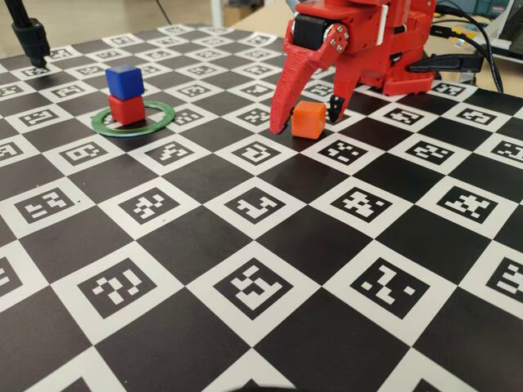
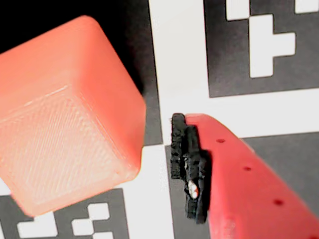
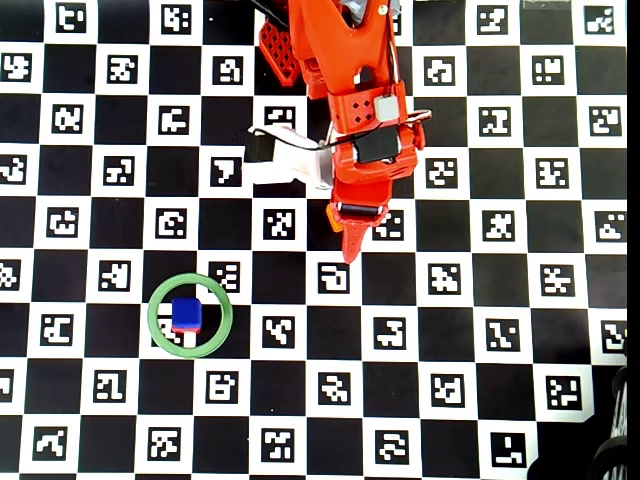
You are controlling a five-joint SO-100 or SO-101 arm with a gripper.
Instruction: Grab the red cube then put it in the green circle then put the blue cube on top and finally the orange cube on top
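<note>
**Straddling the orange cube with parted fingers**

Reaching down to the board, the red printed gripper (image 1: 306, 121) stands spread wide, one tapered finger on each side of the orange cube (image 1: 309, 119), gripping nothing. In the wrist view that cube (image 2: 65, 119) shows fine layered print lines and rounded edges, clear of the black ridged pad (image 2: 189, 167). Well apart, the matte blue cube (image 1: 124, 82) sits stacked on the red cube (image 1: 127, 109) inside the thin flat green circle (image 1: 159, 121), all on the checkered marker board (image 1: 261, 269).
</note>
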